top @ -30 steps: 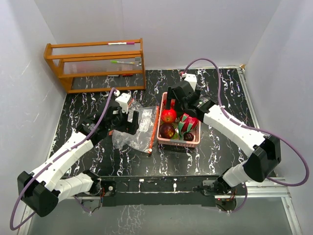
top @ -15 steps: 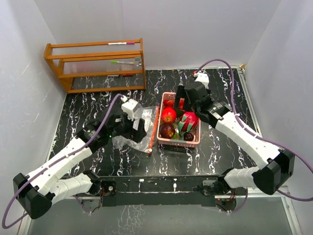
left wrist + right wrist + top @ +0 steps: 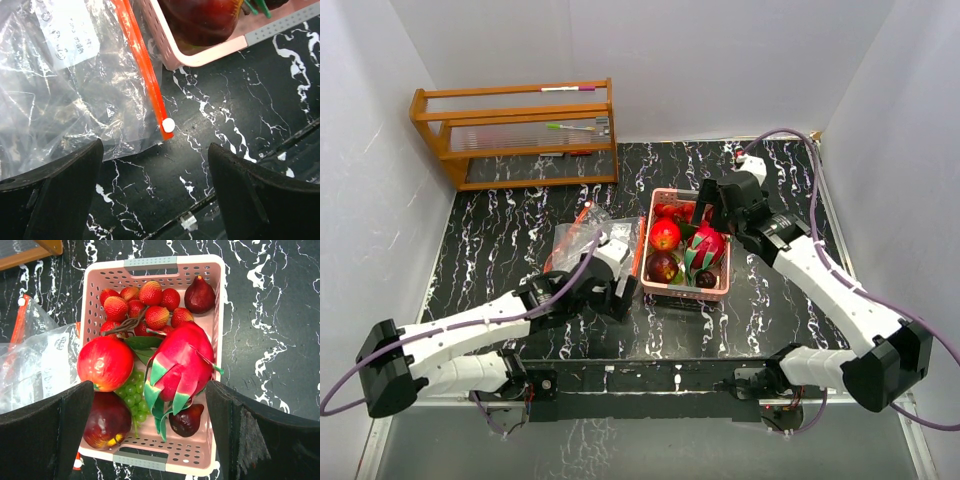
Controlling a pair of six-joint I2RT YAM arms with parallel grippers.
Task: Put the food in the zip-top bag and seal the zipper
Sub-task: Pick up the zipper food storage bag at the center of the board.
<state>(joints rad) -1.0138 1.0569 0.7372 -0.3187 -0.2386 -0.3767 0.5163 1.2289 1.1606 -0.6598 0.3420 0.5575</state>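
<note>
The food lies in a pink basket [image 3: 170, 262]: a red apple [image 3: 105, 362], a dark red apple [image 3: 106, 422], a dragon fruit [image 3: 182, 360], green grapes [image 3: 132, 395], strawberries [image 3: 147, 302] and two dark fig-like fruits [image 3: 200, 295]. My right gripper [image 3: 150, 390] hovers open above the basket's far half, touching nothing. The clear zip-top bag [image 3: 75, 75] lies flat, left of the basket, and is empty as far as it shows. Its orange zipper strip [image 3: 142, 65] ends in a white slider [image 3: 168, 125]. My left gripper [image 3: 155, 160] is open just short of that slider corner.
A wooden rack [image 3: 515, 130] stands at the back left against the wall. The basket [image 3: 688, 293] sits mid-table, its left side close to the bag [image 3: 578, 235]. The table's front rail [image 3: 650, 375] runs just in front of the left gripper [image 3: 623, 290].
My left arm has swung from over the bag's middle to its near right corner by the basket. My right gripper has moved to the right above the basket.
</note>
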